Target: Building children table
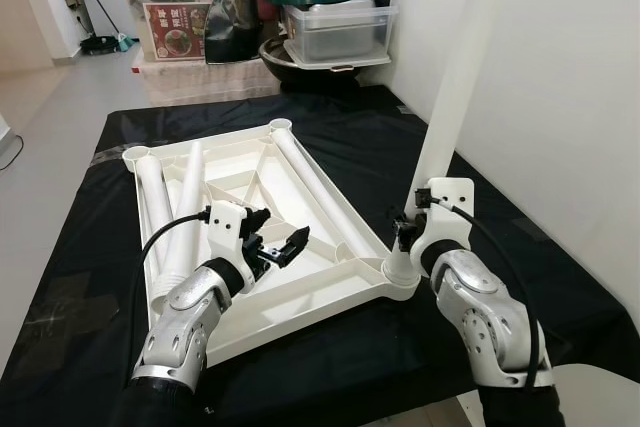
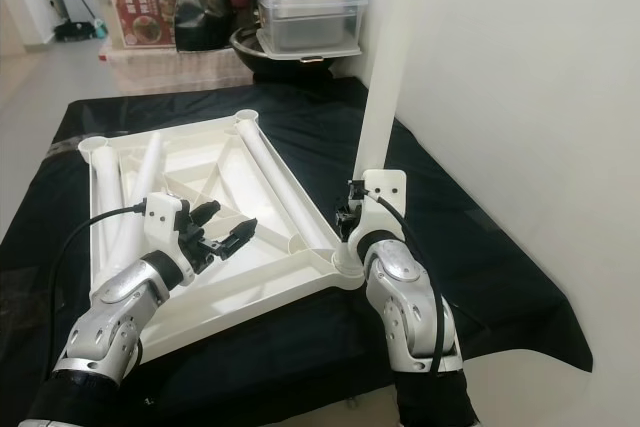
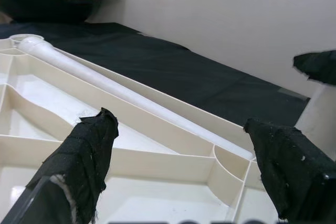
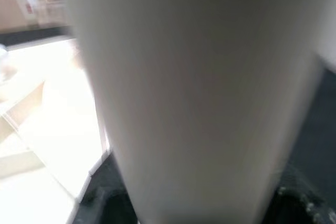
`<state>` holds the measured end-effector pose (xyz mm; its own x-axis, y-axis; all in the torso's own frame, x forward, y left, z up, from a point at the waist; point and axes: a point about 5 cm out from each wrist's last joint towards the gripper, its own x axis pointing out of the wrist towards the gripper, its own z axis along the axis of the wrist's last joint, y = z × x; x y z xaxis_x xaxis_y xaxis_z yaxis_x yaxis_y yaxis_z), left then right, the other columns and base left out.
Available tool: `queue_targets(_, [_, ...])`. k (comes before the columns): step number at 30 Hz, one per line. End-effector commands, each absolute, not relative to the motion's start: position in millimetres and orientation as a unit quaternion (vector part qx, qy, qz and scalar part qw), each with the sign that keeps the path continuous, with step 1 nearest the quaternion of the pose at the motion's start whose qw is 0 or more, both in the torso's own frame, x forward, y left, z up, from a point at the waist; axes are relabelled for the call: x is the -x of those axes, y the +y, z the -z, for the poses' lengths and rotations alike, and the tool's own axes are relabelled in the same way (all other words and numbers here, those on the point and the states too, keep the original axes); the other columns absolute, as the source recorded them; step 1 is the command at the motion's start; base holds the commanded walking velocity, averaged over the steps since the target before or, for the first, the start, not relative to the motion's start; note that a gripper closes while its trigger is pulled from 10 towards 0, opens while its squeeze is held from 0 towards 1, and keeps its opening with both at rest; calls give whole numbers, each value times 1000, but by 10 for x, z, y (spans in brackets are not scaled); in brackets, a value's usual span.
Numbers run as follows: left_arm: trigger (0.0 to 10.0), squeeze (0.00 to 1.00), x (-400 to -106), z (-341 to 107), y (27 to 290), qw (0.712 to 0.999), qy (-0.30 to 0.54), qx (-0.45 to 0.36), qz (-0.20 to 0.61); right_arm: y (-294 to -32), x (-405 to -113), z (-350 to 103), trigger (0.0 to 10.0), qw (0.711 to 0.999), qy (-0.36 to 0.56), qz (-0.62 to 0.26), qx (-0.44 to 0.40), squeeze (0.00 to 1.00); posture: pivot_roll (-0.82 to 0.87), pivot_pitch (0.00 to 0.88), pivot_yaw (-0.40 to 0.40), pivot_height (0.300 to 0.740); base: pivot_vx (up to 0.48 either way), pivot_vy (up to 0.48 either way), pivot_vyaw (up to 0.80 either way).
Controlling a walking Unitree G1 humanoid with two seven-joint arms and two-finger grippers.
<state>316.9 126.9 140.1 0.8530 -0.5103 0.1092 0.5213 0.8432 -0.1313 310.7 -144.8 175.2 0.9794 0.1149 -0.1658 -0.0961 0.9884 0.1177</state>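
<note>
A black cloth [image 1: 420, 137] covers the surface, and on it a white tabletop [image 1: 290, 292] lies upside down, ribs showing, with loose white legs [image 1: 185, 217] lying along its left and right. At its near right corner one leg [image 1: 455, 77] stands upright in the socket, clasped low down by the right gripper [image 1: 408, 230]. The left gripper [image 1: 272, 239] hovers with fingers [image 3: 86, 150] spread over the tabletop's near ribs, holding nothing.

Blurred white table leg [image 4: 199, 98] close up, pale tabletop underside [image 4: 47, 129] beside.
</note>
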Motion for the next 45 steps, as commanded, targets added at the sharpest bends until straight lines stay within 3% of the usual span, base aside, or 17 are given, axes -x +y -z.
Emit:
queue_targets(1, [10000,0,-3184,-1398,1268,959,-31,77,271,-1418,-3113,-1764,10000,990,88,-81,-73,1000,-112,0,-41,740,0,0,0])
queue_targets(3, [10000,0,-3185,-1399,1267,959,-32,77,270,-1359,-3107,-1817,10000,986,79,-114,-87,1000,-112,0,-42,740,0,0,0])
queue_targets(4, [10000,0,-3185,-1399,1267,959,-32,78,269,-1286,-3076,-1882,10000,977,74,-175,-100,0,-112,0,-42,740,0,0,0])
queue_targets(7, [10000,0,-3185,-1400,1263,959,-33,79,269,-1226,-2910,-2026,10000,938,46,-334,-80,0,-115,0,-41,740,0,0,0])
queue_targets(15, [10000,0,-3189,-1400,1258,959,-32,82,271,-1254,-2739,-2051,9059,885,44,-462,-27,0,-113,0,-44,740,0,0,0])
queue_targets(16, [10000,0,-3191,-1399,1256,959,-33,82,271,-1244,-2705,-1990,0,869,53,-492,-9,0,-101,0,-52,740,0,0,0])
queue_targets(22, [10000,0,-3188,-1391,1256,959,-32,82,268,-1157,-2852,-1832,0,891,65,-448,-32,0,-95,0,-51,740,0,0,0])
queue_targets(27, [10000,0,-3175,-1387,1259,959,-30,82,270,-1477,-3275,-1640,0,980,120,-144,-70,0,-97,0,-47,740,0,0,0])
queue_targets(28, [10000,0,-3174,-1387,1259,959,-30,82,271,-1635,-3294,-1540,0,984,152,-49,-85,0,-96,0,-47,740,0,0,0])
queue_targets(34, [10000,0,-3171,-1387,1261,959,-30,82,271,-1832,-3221,-1440,0,978,164,78,-97,0,-97,0,-43,740,0,0,0])
queue_targets(35, [10000,0,-3171,-1386,1264,959,-30,82,271,-1721,-3213,-1460,1725,981,157,53,-101,0,-93,0,-44,740,0,0,0])
queue_targets(37, [10000,0,-3171,-1385,1265,959,-30,82,271,-1636,-3207,-1475,1725,982,152,33,-105,0,-93,0,-43,740,0,0,0])
queue_targets(38, [10000,0,-3171,-1383,1269,958,-29,82,271,-1484,-3205,-1553,10000,985,127,-19,-111,0,-92,0,-42,740,0,0,0])
queue_targets(39, [10000,0,-3171,-1383,1269,958,-29,82,271,-1484,-3205,-1553,10000,985,127,-19,-111,0,-92,0,-42,740,0,0,0])
queue_targets(40, [10000,0,-3173,-1383,1275,958,-29,82,272,-1359,-3193,-1646,10000,985,99,-69,-126,1000,-90,0,-43,740,0,0,0])
queue_targets(44, [10000,0,-3176,-1385,1285,958,-29,82,272,-1182,-3174,-1852,10000,971,54,-176,-150,1000,-92,0,-47,740,0,0,0])
queue_targets(45, [10000,0,-3178,-1387,1287,959,-30,83,271,-1125,-3139,-1962,10000,957,40,-242,-155,0,-92,0,-47,740,0,0,0])
